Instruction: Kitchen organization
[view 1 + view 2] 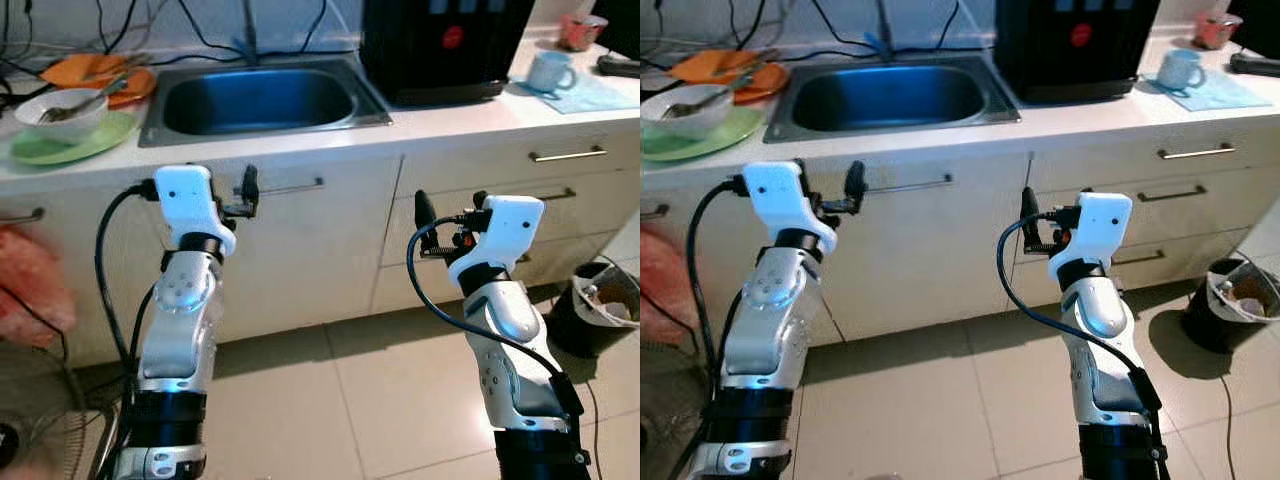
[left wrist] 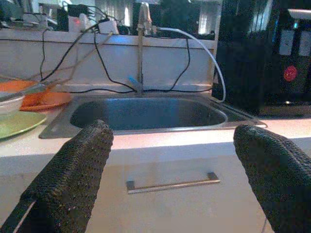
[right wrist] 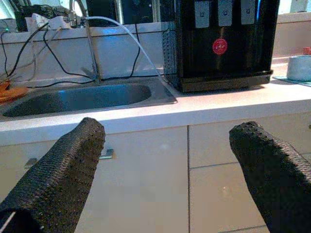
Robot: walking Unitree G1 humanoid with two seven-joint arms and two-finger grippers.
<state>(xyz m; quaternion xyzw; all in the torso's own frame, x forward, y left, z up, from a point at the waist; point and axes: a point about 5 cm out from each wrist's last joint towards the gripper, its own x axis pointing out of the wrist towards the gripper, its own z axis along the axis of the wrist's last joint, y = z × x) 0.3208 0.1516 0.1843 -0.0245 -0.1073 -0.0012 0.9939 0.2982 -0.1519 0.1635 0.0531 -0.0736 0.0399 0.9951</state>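
Sink (image 1: pixel 262 98) of steel sits sunk into the pale surface (image 1: pixel 440 118), its basin bare, with a tap (image 2: pixel 141 29) rising behind it and black cables trailing along the back wall. At the robot's left of the sink, a white bowl (image 1: pixel 60 112) holding a utensil rests on a green plate (image 1: pixel 75 145), and an orange plate (image 1: pixel 100 75) lies just behind them. At the robot's right of the sink stands a black water dispenser (image 1: pixel 440 45) with a red round mark on its front. Further right, a pale mug (image 1: pixel 550 72) stands on a light blue cloth (image 1: pixel 590 95).

Both arms are raised in front of the cabinet doors, a little above the level of the surface, touching nothing. The left end effector (image 2: pixel 180 170) has its 2 fingers (image 2: pixel 73 179) spread wide apart and empty, facing the sink and the cabinet handle (image 2: pixel 172 184) under it. The right end effector (image 3: pixel 167 170) is likewise spread wide and empty, facing the seam between the sink cabinet and the drawers beside it. On the tiled floor at the robot's right stands a dark bin (image 1: pixel 598 305) with scraps inside. Something pink (image 1: pixel 30 285) sits low at the far left, blurred.
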